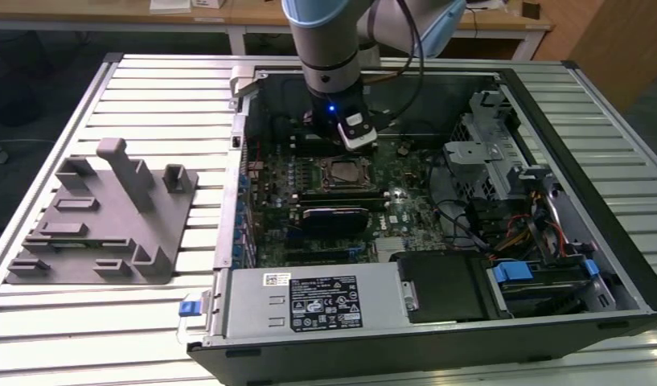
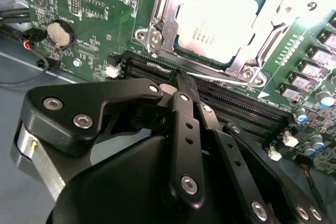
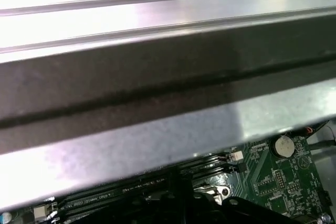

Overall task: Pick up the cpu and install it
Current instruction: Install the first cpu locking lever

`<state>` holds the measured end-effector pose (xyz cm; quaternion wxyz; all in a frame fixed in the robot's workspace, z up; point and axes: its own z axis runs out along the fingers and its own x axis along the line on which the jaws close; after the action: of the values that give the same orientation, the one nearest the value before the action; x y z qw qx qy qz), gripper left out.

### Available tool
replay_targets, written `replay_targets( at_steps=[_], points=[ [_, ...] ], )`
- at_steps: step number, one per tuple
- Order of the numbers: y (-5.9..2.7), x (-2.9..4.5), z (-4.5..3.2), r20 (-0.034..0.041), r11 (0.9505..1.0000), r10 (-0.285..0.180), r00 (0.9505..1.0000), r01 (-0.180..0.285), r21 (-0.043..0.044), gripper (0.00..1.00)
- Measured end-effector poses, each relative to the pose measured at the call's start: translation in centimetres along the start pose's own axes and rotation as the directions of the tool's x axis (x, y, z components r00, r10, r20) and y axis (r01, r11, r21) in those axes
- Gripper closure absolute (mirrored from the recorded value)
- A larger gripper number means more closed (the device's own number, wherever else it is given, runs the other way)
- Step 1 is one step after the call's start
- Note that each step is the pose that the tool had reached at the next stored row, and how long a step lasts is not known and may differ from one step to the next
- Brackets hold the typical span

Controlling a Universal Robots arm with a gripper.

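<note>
I can read nothing for certain, fine print on the cpu point(image 2: 218, 22), white label on the power supply point(image 1: 326, 301) beside the motherboard point(image 1: 339, 201), all illegible

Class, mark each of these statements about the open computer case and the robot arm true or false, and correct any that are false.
1. The cpu already sits inside the metal socket frame on the motherboard. True.
2. The gripper is holding the cpu. False: it holds nothing; its fingertips are together beside the memory slots, near the socket frame.
3. A round coin battery sits on the motherboard. True.
4. The grey plastic fixture lies inside the computer case. False: it rests outside the case, on the slatted table, toward the exterior view's left.
</note>
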<state>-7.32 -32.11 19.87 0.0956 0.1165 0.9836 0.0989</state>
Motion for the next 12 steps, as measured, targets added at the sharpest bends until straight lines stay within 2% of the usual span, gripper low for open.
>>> replay_targets(
  at_steps=[2, 4, 12],
  points=[
    [-0.02, 0.03, 0.09, 0.0074, 1.0, -0.002, 1.0, 0.002, 0.0072, 0.89],
    [-0.05, 0.1, 0.17, 0.0133, 0.9999, -0.003, 0.9999, 0.003, 0.0105, 0.89],
    [0.04, 0.59, 0.28, 0.02, 1.0, -0.002, 0.9998, 0.002, 0.0097, 0.89]
  ],
)
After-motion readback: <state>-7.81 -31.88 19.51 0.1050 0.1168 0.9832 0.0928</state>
